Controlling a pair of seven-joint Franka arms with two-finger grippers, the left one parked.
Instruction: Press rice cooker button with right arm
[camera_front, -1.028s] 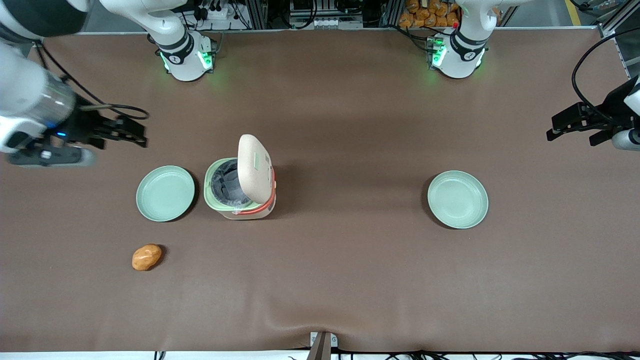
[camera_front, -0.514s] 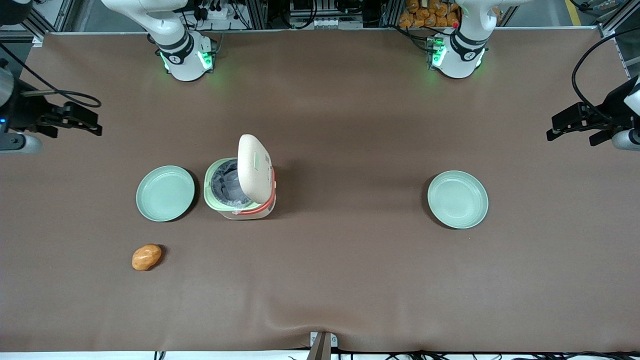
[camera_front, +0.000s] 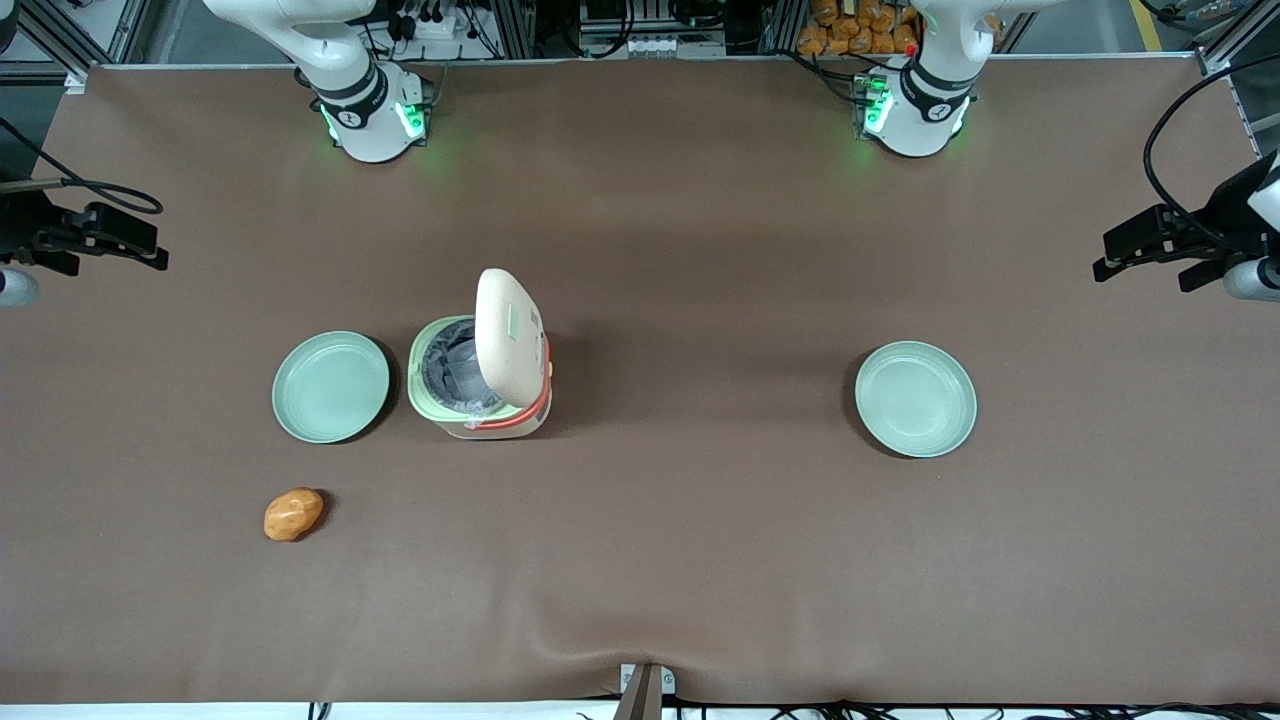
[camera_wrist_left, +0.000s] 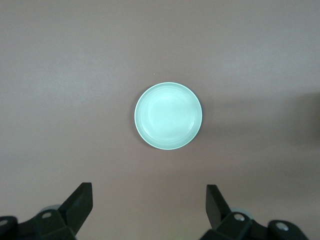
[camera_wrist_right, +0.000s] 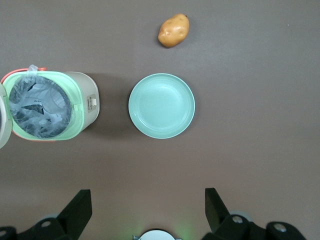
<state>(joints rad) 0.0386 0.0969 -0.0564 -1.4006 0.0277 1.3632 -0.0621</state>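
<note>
The rice cooker (camera_front: 478, 385) stands mid-table with its cream lid (camera_front: 508, 340) swung up, showing a grey-lined pot inside the pale green rim. The button (camera_front: 512, 321) is a small white switch on the cooker's body, on the side facing the nearer plate. My right gripper (camera_front: 135, 240) hangs high at the working arm's end of the table, well away from the cooker and farther from the front camera. It is open and empty. In the right wrist view the gripper (camera_wrist_right: 147, 202) looks down on the open cooker (camera_wrist_right: 47, 107); the button is visible there.
A pale green plate (camera_front: 331, 387) lies beside the cooker toward the working arm's end and also shows in the right wrist view (camera_wrist_right: 161, 105). A potato (camera_front: 293, 514) lies nearer the front camera. A second plate (camera_front: 915, 399) lies toward the parked arm's end.
My right gripper has drawn back sideways toward the working arm's end of the table, away from the cooker. The cooker, plates and potato have not moved.
</note>
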